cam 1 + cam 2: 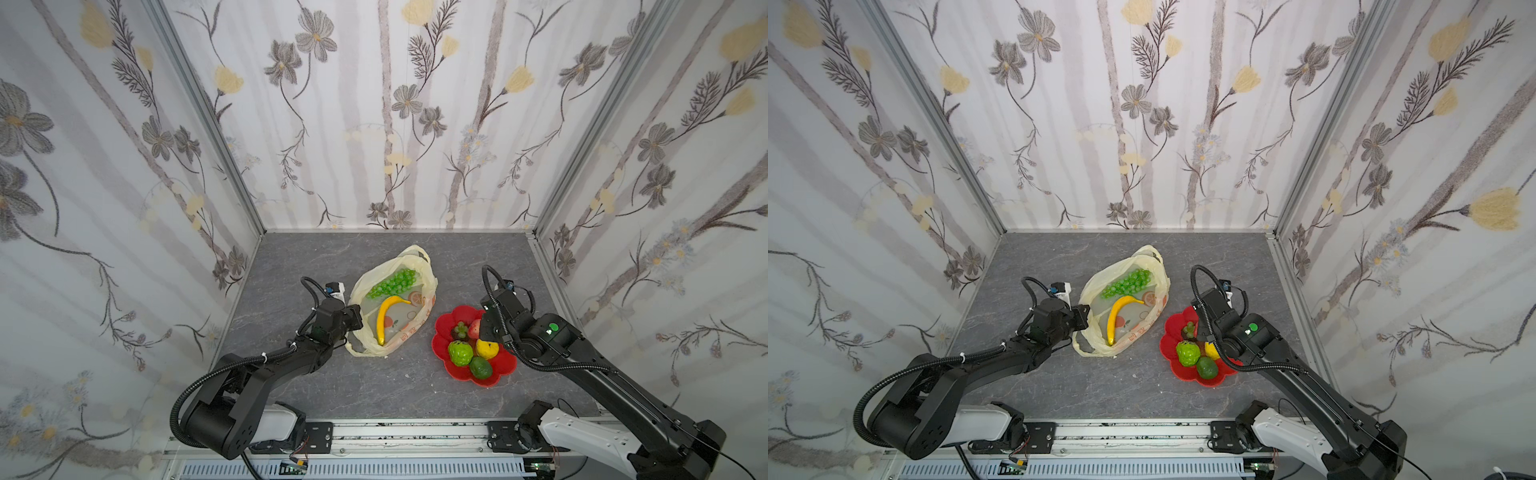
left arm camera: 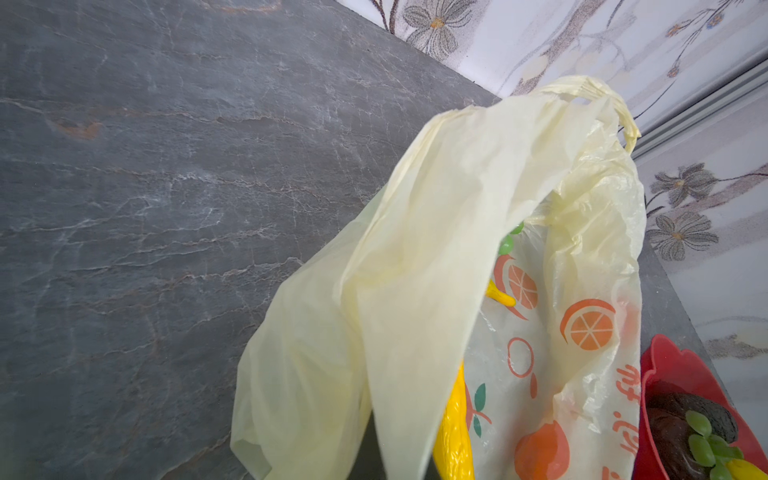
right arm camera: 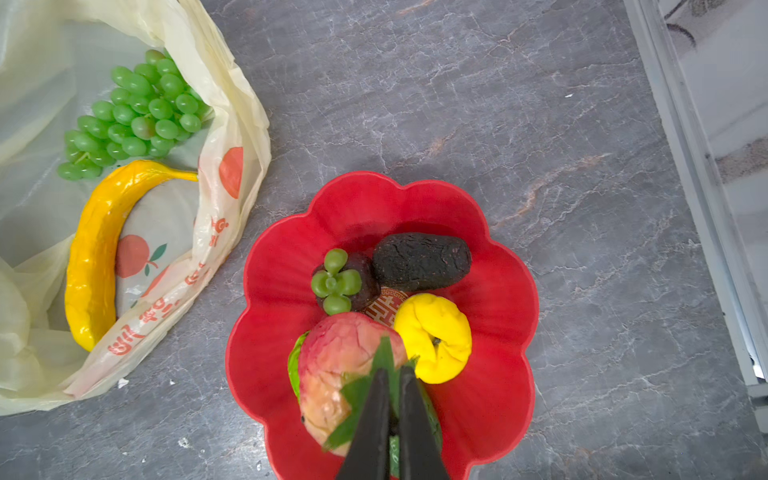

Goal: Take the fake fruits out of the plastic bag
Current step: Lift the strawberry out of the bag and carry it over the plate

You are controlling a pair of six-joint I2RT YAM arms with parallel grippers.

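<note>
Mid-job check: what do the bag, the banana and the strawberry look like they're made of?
plastic bag: thin plastic film, pale yellow, translucent and crinkled; its orange print shows through.
banana: probably moulded plastic, glossy, with sharp highlights on a dimpled skin.
strawberry: looks like painted plastic or foam, blotchy red-pink with a duller sheen; its leaves seem to be thin green sheet.

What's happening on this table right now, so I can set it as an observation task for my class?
A plastic bag is being emptied onto a red plate. The left gripper, shut, appears to pinch the bag's rim, holding it open. The right gripper is closed on the strawberry by its leaves, over the plate, beside the mangosteen and yellow fruit. The banana and grape bunch are still in the bag.
</note>
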